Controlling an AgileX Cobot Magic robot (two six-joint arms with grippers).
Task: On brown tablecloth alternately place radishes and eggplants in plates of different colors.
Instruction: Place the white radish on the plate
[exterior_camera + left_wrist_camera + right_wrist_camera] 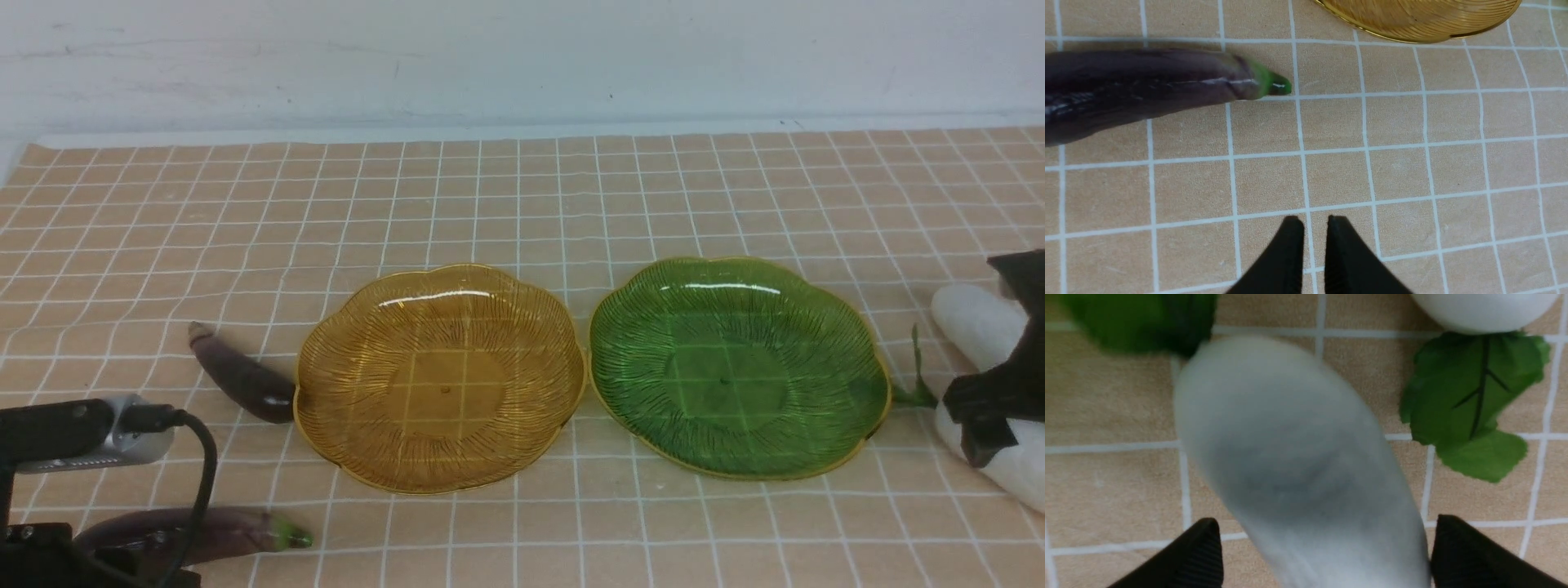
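Nearest, a glossy dark purple eggplant with a green cap [220, 532] lies just beyond the black left gripper [1314, 232], whose fingers stand slightly apart, nothing between them. Black right gripper [1327, 547]: spread wide, one finger either side of a smooth white oblong radish [1306, 457], no visible squeeze. Second white radish [976, 322] sits just beyond that hand.

Looks like the first pick, radish side; next move calls for closing on the radish, then lifting it toward a plate on the hand's inner side. Leaves could snag.

Count: two radishes, two eggplants, two plates. Ribbed translucent green plate [727, 376] is nearer the right hand, amber one [445, 384] nearer the left, both empty. Other purple eggplant [245, 377], ahead of the left hand, is beside the amber rim. All on brown gridded cloth [653, 523].
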